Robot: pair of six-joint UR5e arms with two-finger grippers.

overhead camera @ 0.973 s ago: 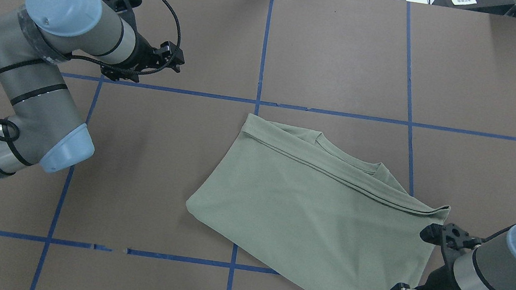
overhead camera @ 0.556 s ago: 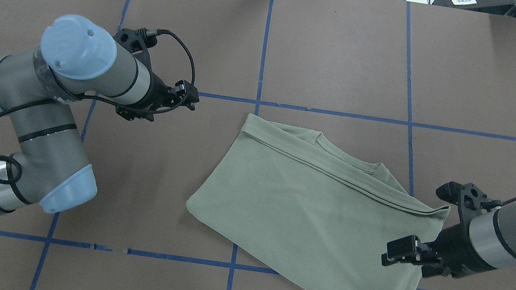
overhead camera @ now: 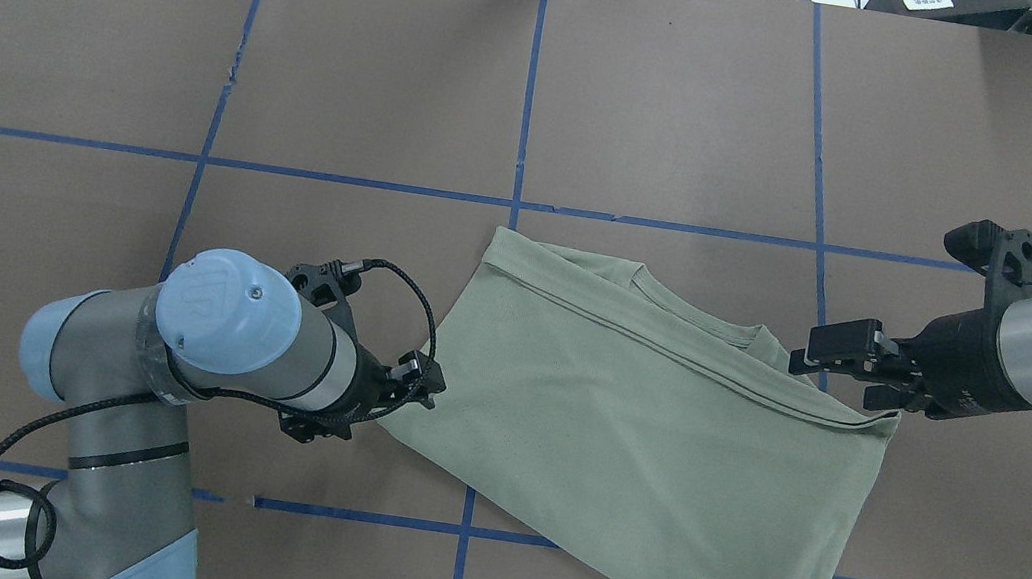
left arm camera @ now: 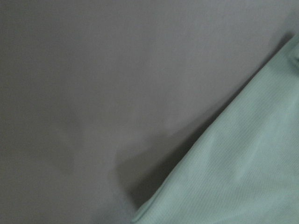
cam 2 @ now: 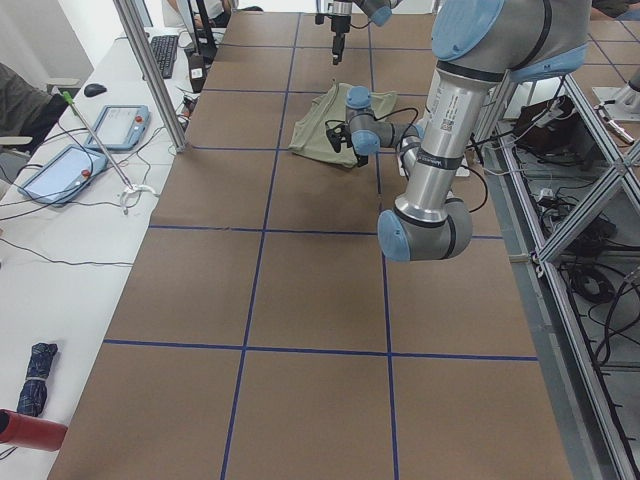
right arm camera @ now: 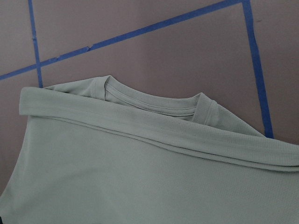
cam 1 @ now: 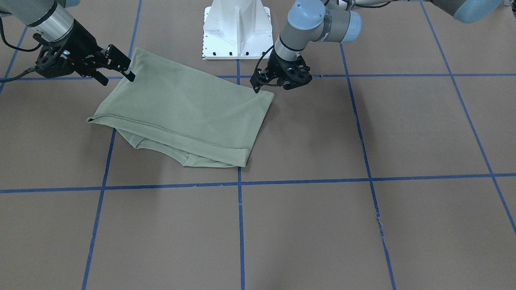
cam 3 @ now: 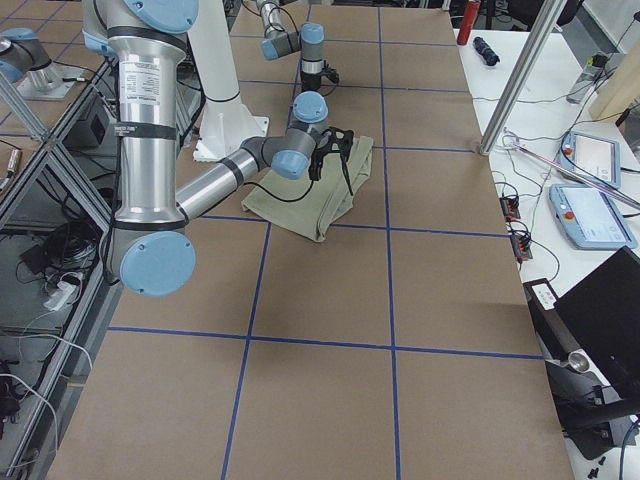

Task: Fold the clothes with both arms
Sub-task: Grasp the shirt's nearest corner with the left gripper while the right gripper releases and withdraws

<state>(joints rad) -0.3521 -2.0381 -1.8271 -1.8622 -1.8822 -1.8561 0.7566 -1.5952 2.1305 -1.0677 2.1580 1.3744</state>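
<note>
Currently: folded green shirt (overhead camera: 645,449) lies flat on the brown surface (overhead camera: 357,55), right of centre. Left hand (overhead camera: 427,388) sits at its left corner, fingers apart. Right hand (overhead camera: 833,369) is above the collar-side right corner, fingers apart.

The table (overhead camera: 684,101) is covered in brown paper and crossed by a grid of blue tape lines (overhead camera: 527,109). On it lies 1 sage-green shirt (overhead camera: 635,448), folded over, its neckline showing beyond the fold. A white base plate (cam 1: 237,28) stands at the robot's edge.
</note>
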